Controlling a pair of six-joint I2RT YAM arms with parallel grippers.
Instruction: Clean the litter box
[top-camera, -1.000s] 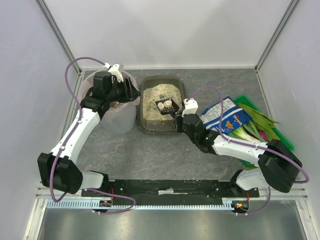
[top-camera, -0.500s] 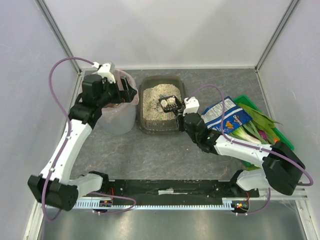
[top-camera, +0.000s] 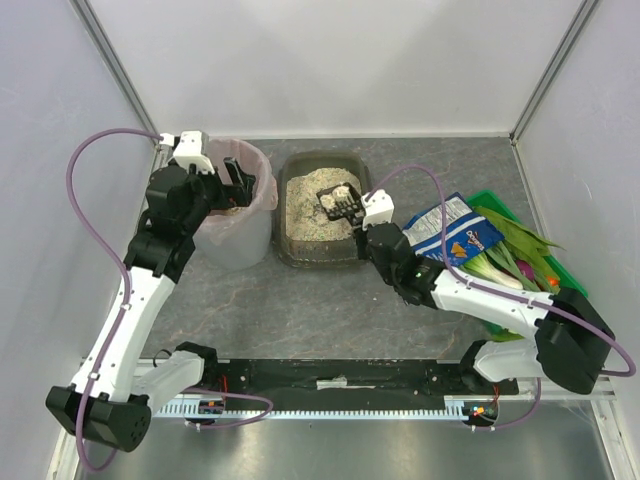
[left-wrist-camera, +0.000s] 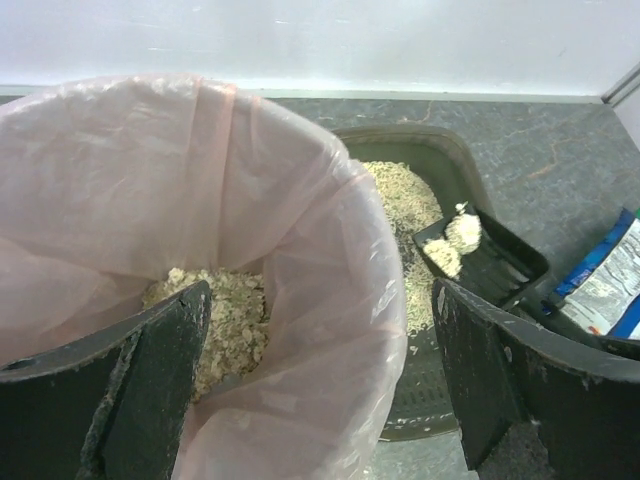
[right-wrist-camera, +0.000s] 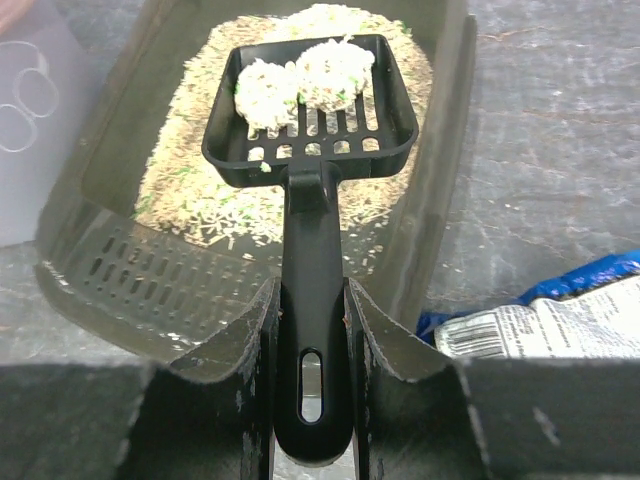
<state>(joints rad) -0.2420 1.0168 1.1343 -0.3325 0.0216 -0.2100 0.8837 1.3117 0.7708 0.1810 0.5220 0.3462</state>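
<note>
Since a moment ago the left arm (top-camera: 130, 300) has swung back and out to the left. The litter box (top-camera: 315, 257), with beige grains inside, sits on the table (top-camera: 300, 310) just right of the pink-lined bin (top-camera: 235, 245), and the left gripper (left-wrist-camera: 320, 310) hangs over that bin's rim with fingers wide apart. The right gripper (right-wrist-camera: 312, 300) squeezes the handle of a black scoop (right-wrist-camera: 312, 150), held above the grains with two pale clumps (right-wrist-camera: 262, 90) in it.
</note>
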